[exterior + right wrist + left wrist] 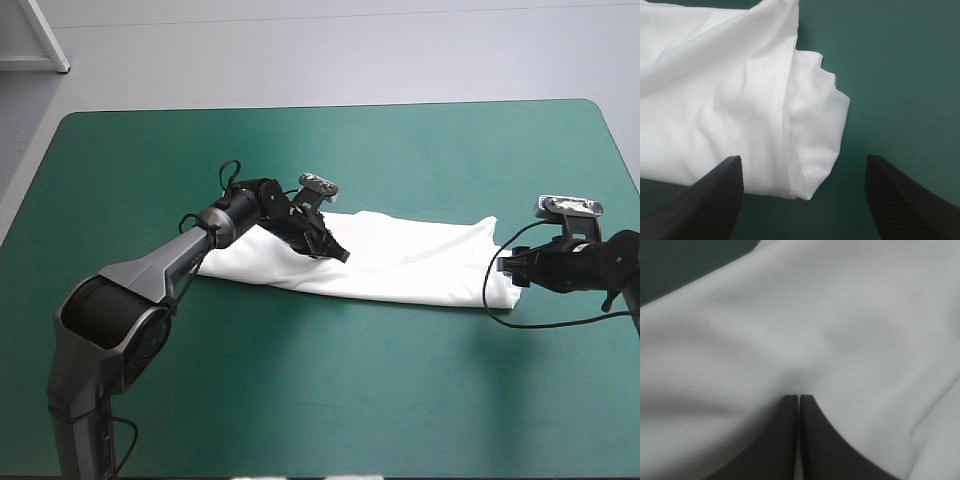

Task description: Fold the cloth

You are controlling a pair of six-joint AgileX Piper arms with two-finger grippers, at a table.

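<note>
The white T-shirt (420, 262) lies folded into a long band across the middle of the teal-green table. My left gripper (338, 253) rests low on the band's left half. In the left wrist view the left gripper (798, 398) has its black fingers pressed together at a small pucker of the T-shirt (840, 330), which fills nearly all of that view. My right gripper (505, 268) sits at the band's right end. In the right wrist view the right gripper (802, 161) stands open, with the folded end of the T-shirt (740, 110) just ahead of and between its fingers (715, 195).
The teal-green cover (350, 400) shows on every side of the band, widest toward the front edge. The table's far edge (330, 106) runs well beyond the shirt. Cover (890, 75) also lies beside the shirt's end.
</note>
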